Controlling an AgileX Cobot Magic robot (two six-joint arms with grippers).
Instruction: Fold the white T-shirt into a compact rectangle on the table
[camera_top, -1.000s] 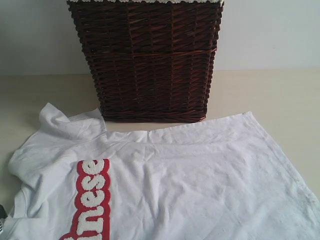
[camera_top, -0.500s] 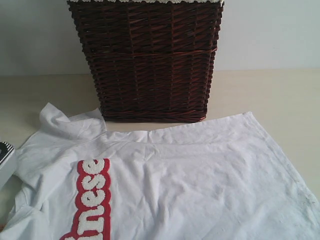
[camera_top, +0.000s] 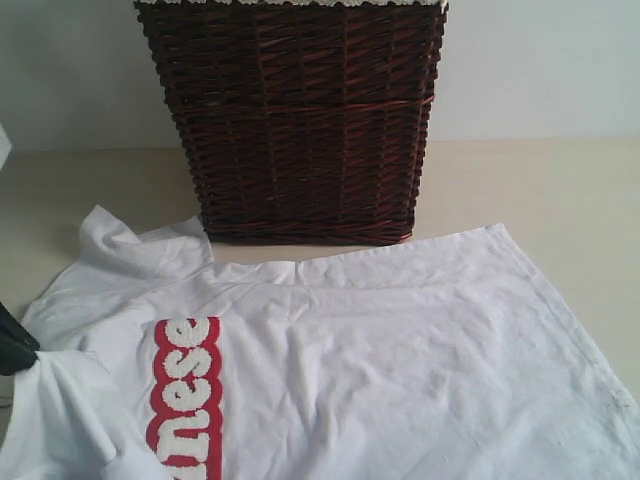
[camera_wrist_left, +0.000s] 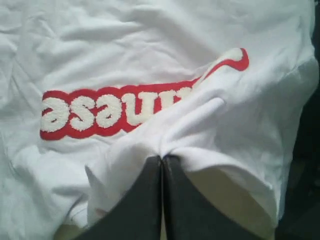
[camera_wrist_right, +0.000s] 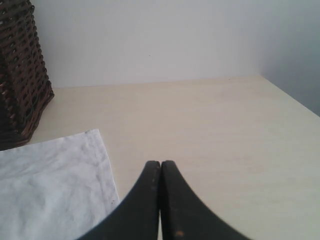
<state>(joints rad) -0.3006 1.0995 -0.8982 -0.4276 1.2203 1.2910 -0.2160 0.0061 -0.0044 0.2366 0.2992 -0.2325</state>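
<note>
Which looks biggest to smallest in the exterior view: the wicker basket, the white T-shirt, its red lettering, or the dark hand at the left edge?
1. white T-shirt, largest, though cropped.
2. dark wicker basket.
3. red lettering.
4. left hand, smallest as seen, but mostly out of frame, so its real size is unclear.

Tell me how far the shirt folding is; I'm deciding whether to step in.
Done: white T-shirt lies spread on the table. In hand: left gripper pinches its left edge, the flap overlapping the lettering. Left: right gripper shut, empty; right side unfolded, no rectangle yet.
</note>
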